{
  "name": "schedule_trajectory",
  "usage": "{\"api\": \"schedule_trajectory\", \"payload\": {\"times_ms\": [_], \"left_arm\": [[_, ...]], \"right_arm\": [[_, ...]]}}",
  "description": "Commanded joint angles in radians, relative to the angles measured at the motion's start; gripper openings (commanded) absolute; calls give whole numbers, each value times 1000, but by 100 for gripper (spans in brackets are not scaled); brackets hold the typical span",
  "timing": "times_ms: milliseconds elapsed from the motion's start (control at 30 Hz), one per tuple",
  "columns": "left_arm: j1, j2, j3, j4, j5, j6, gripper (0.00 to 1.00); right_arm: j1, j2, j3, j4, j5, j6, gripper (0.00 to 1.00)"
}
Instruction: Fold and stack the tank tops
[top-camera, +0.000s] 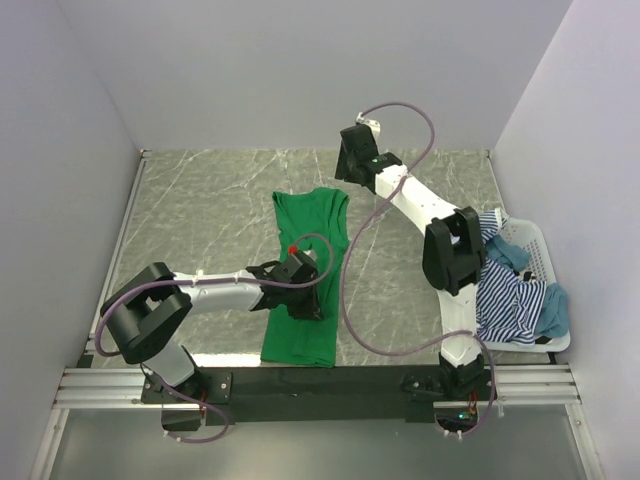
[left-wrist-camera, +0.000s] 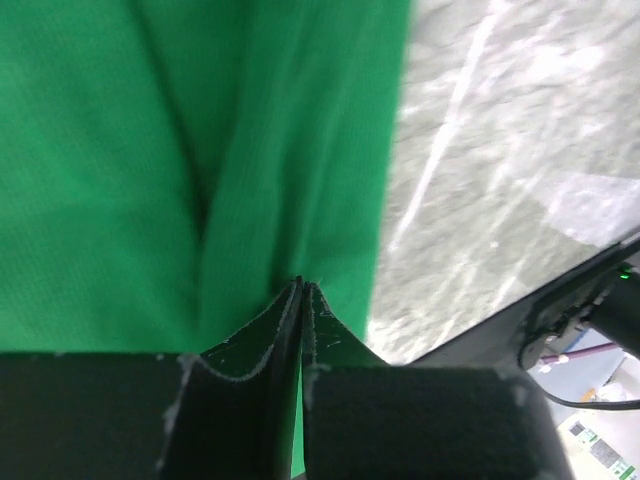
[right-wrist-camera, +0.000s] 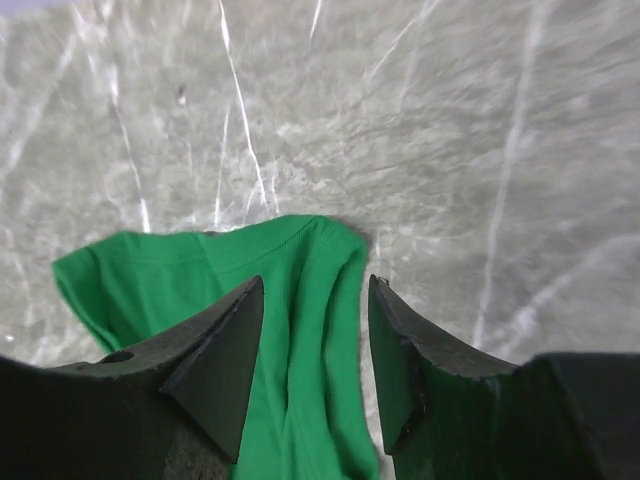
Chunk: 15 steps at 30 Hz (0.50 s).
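Striped tank top (top-camera: 510, 303), overhead view only

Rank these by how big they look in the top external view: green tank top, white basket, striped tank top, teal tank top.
1. green tank top and white basket: about alike. The basket is partly covered, so I won't rank them.
2. striped tank top.
3. teal tank top, which only partly shows.

Chunky black joints on white tubes, both left arm (top-camera: 215, 284) and right arm (top-camera: 415, 200); loopy mauve cables (top-camera: 343, 285); dark wedge fingers (right-wrist-camera: 215, 360), scuffed edges; tiny green LED (top-camera: 376, 157).
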<state>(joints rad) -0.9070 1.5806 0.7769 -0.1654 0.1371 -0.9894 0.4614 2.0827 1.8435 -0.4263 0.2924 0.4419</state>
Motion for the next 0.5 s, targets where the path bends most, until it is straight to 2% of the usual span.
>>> {"api": "schedule_trajectory", "payload": {"times_ms": [0, 267, 467], "left_arm": [[20, -37, -28, 1, 13, -5, 9], [53, -64, -62, -8, 15, 3, 9], [65, -62, -61, -17, 19, 12, 9]], "right_arm": [[-29, 101, 59, 23, -133, -32, 53], [-55, 281, 201, -32, -210, -74, 54], [-67, 290, 166, -23, -208, -58, 53]]}}
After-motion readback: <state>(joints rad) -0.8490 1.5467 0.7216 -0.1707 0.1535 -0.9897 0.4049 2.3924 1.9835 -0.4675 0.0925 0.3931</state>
